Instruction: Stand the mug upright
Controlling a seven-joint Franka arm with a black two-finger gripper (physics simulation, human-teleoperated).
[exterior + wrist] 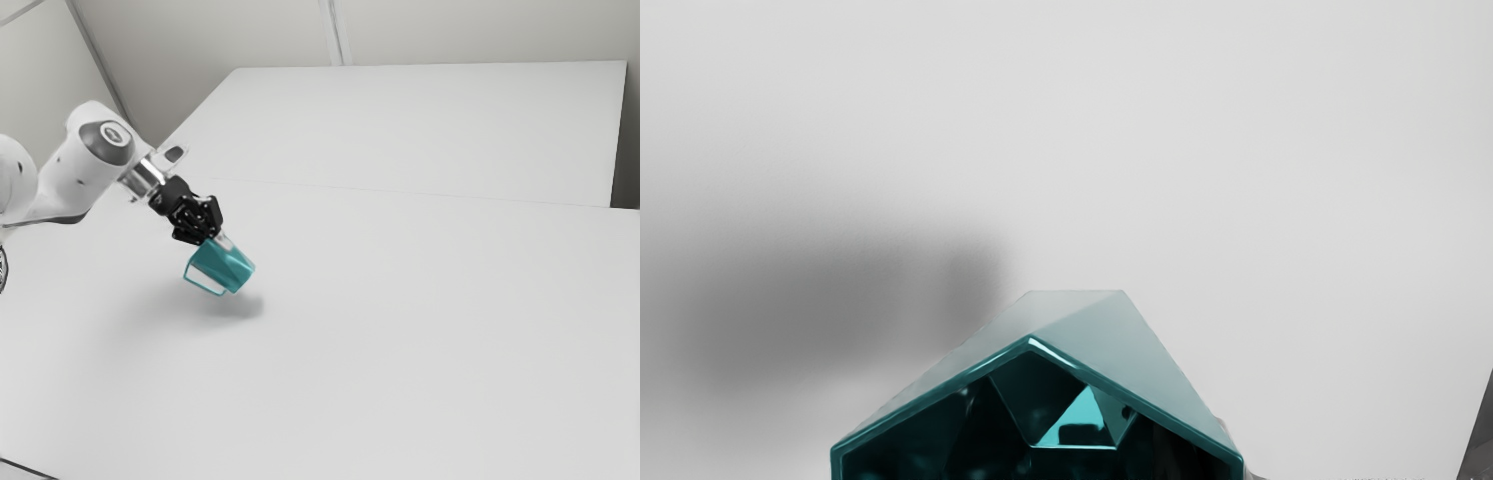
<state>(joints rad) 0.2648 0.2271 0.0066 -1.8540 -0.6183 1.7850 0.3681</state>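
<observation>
so the mug (222,265) is right off the fingertips of the gripper (222,240), hanging out past them and lower, with the mouth end back toward the hand and the base pointing down and away from the arm (85,175). its long axis runs roughly the same slanted way the gripper points — that's the bit that matters imo. as for the grip, looks like it's closed on the mug's wall near the mouth, fingers close together, though i can't tell exactly how wide the gap between them is. there's a shadow (238,306) on the table (400,350) set apart from the mug, so i'd read it as held up off the surface, and it's clearly tilted, not standing. my guess is the next move is to tip the gripper closer to straight down so the base swings in under it, then lower till the base sits flat; let go too soon and it probably flops over. exterior view gives you the slant plus the handle (203,286), which hangs on the underside facing the table, while the wrist view looks over the angular rim (1030,338) into the hollow — handy for confirming which end is the mouth.
</observation>
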